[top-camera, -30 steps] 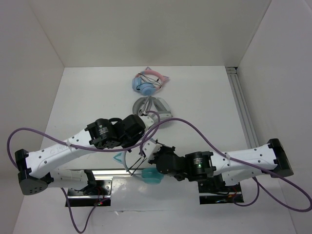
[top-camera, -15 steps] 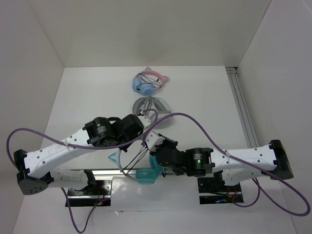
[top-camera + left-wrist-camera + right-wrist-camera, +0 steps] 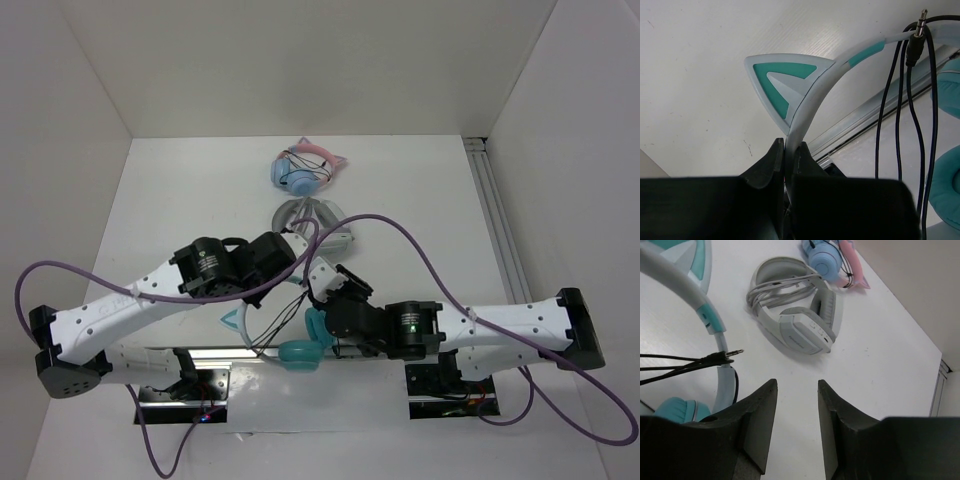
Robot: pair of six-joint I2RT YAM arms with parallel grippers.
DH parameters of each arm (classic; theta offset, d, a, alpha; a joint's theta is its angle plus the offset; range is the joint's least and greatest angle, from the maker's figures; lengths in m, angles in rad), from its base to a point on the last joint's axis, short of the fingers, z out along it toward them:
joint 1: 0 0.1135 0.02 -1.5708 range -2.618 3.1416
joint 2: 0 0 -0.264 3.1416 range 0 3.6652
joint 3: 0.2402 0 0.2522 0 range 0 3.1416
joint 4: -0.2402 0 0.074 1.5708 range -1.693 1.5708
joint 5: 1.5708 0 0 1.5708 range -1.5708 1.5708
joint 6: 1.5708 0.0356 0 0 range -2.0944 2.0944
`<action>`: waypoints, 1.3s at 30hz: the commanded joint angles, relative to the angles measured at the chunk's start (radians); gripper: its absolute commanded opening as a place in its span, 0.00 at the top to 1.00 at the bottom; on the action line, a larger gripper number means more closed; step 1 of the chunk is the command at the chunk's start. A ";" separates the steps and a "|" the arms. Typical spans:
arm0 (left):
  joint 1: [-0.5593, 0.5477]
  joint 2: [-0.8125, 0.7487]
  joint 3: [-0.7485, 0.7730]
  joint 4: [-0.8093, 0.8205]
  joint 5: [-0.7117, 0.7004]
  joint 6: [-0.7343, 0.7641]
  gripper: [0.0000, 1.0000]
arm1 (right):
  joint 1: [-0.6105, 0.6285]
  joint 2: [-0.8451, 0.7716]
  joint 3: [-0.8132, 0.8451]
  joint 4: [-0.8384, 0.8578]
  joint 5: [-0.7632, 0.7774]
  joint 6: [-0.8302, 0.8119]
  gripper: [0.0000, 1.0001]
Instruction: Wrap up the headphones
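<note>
Left gripper (image 3: 788,150) clamped tight; right gripper (image 3: 796,385) jaws parted; both angled inward, close together.

This is looking like a robotics lab test cell, not a home or shop. Plain white walls (image 3: 300,60) are boxing in a white table (image 3: 190,200), and an aluminium rail (image 3: 495,215) is running along its right edge. A left arm (image 3: 120,310) and a right arm (image 3: 510,322) are sitting on metal plates (image 3: 165,398) at the near edge, trailing loose purple cables (image 3: 400,255). Teal headphones (image 3: 298,354), grey headphones (image 3: 330,215) and blue-and-pink headphones (image 3: 300,175) are serving as props.
</note>
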 commanded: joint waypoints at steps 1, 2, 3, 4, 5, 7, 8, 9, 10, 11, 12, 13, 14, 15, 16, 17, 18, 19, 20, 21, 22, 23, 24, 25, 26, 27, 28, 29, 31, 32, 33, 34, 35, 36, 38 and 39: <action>-0.008 0.020 0.045 0.017 -0.029 -0.025 1.00 | -0.007 -0.049 0.011 -0.003 0.106 0.054 0.54; -0.008 0.020 0.045 0.017 -0.029 -0.025 1.00 | -0.007 -0.063 0.024 -0.017 0.122 0.069 0.53; -0.008 0.030 0.045 0.017 -0.029 -0.025 1.00 | -0.007 -0.063 0.034 -0.027 0.148 0.095 0.53; -0.008 0.030 0.045 0.017 -0.038 -0.025 1.00 | -0.007 -0.089 0.034 -0.037 0.162 0.104 0.53; -0.008 0.040 0.045 0.017 -0.038 -0.025 1.00 | -0.007 -0.098 0.046 -0.037 0.182 0.118 0.52; -0.008 0.052 0.045 0.017 -0.049 -0.025 1.00 | -0.007 -0.118 0.069 -0.055 0.230 0.172 0.52; -0.008 0.052 0.045 0.017 -0.049 -0.025 1.00 | -0.007 -0.128 0.089 -0.078 0.230 0.190 0.50; -0.008 0.052 0.045 0.017 -0.049 -0.025 1.00 | -0.007 -0.143 0.101 -0.090 0.230 0.207 0.50; 0.001 0.064 0.035 0.017 -0.049 -0.034 1.00 | -0.007 -0.143 0.113 -0.104 0.230 0.236 0.50; 0.020 0.064 0.026 0.029 -0.040 -0.034 1.00 | -0.007 -0.143 0.126 -0.139 0.230 0.253 0.49; 0.030 0.064 0.025 0.050 -0.039 -0.034 1.00 | -0.007 -0.143 0.152 -0.162 0.230 0.273 0.49; 0.059 0.064 0.015 0.066 -0.015 -0.034 1.00 | -0.007 -0.143 0.164 -0.185 0.230 0.310 0.49; 0.076 0.064 0.004 0.084 -0.006 -0.034 1.00 | -0.007 -0.134 0.175 -0.226 0.230 0.325 0.48; 0.092 0.052 0.004 0.104 0.009 -0.024 1.00 | -0.007 -0.134 0.196 -0.250 0.230 0.342 0.48; 0.127 0.041 -0.008 0.151 0.049 -0.024 1.00 | -0.007 -0.122 0.206 -0.268 0.230 0.376 0.48; 0.147 0.032 -0.019 0.175 0.071 -0.010 1.00 | -0.007 -0.122 0.206 -0.286 0.230 0.396 0.48; 0.164 0.021 -0.019 0.193 0.092 0.002 1.00 | -0.007 -0.111 0.221 -0.319 0.239 0.411 0.48; 0.182 0.021 -0.030 0.212 0.115 0.002 1.00 | -0.007 -0.111 0.230 -0.331 0.239 0.428 0.48; 0.205 0.021 -0.040 0.241 0.146 0.012 1.00 | -0.007 -0.111 0.230 -0.340 0.239 0.455 0.46; 0.205 0.021 -0.050 0.258 0.155 0.012 1.00 | -0.007 -0.111 0.241 -0.360 0.239 0.472 0.44; 0.205 0.021 -0.050 0.271 0.155 0.012 1.00 | -0.007 -0.123 0.241 -0.360 0.239 0.488 0.42; 0.215 0.021 -0.063 0.284 0.164 0.000 1.00 | -0.007 -0.123 0.241 -0.372 0.239 0.515 0.40; 0.215 0.030 -0.079 0.296 0.152 -0.025 1.00 | -0.007 -0.138 0.241 -0.373 0.239 0.526 0.29; 0.215 0.040 -0.088 0.325 0.140 -0.042 1.00 | -0.007 -0.155 0.241 -0.373 0.239 0.526 0.22; 0.215 0.040 -0.099 0.346 0.140 -0.056 1.00 | -0.007 -0.164 0.241 -0.363 0.230 0.535 0.20; 0.215 0.050 -0.122 0.368 0.125 -0.092 1.00 | -0.007 -0.174 0.232 -0.354 0.221 0.536 0.19; 0.215 0.050 -0.137 0.414 0.125 -0.109 1.00 | -0.007 -0.187 0.232 -0.340 0.204 0.536 0.14; 0.224 0.066 -0.152 0.438 0.114 -0.123 1.00 | -0.007 -0.188 0.220 -0.340 0.204 0.536 0.12; 0.245 0.099 -0.197 0.474 0.083 -0.172 1.00 | -0.007 -0.197 0.219 -0.328 0.176 0.536 0.08; 0.268 0.112 -0.214 0.512 0.083 -0.186 1.00 | -0.007 -0.197 0.219 -0.328 0.176 0.536 0.06; 0.281 0.122 -0.253 0.543 0.097 -0.204 1.00 | -0.007 -0.197 0.209 -0.328 0.164 0.536 0.06; 0.281 0.133 -0.278 0.587 0.127 -0.205 1.00 | -0.007 -0.197 0.209 -0.328 0.164 0.536 0.04; 0.281 0.142 -0.300 0.659 0.143 -0.218 1.00 | -0.007 -0.197 0.209 -0.319 0.164 0.536 0.04; 0.281 0.155 -0.315 0.684 0.143 -0.228 1.00 | -0.007 -0.188 0.209 -0.319 0.155 0.536 0.04; 0.281 0.210 -0.337 0.725 0.143 -0.228 1.00 | -0.007 -0.188 0.209 -0.319 0.146 0.536 0.03; 0.281 0.233 -0.337 0.754 0.131 -0.228 1.00 | -0.007 -0.188 0.209 -0.319 0.146 0.536 0.03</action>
